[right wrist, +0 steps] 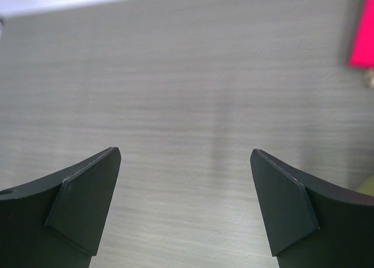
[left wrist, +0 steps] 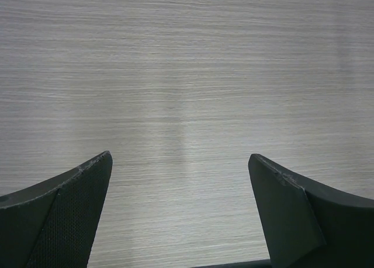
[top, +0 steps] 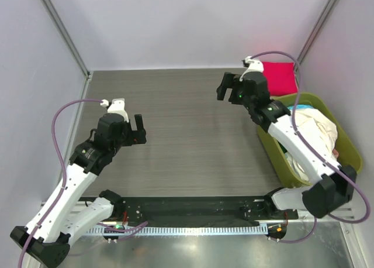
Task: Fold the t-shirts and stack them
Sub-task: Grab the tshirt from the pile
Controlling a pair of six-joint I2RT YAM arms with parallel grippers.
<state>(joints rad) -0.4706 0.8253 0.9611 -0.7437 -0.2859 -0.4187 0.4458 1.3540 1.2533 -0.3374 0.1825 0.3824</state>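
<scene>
magenta-red t-shirt: lies folded flat at the far right corner of the table, just behind the basket.
cream-white t-shirt: sits crumpled inside the basket, partly hidden by the right arm.
olive-green basket: stands at the right edge of the table.
right gripper: hovers over the table, near the left side of the magenta-red t-shirt, fingers spread wide, holding nothing.
left gripper: hovers over the left half of the table, well apart from both shirts, fingers spread wide, holding nothing.
table: grey wood grain.
</scene>
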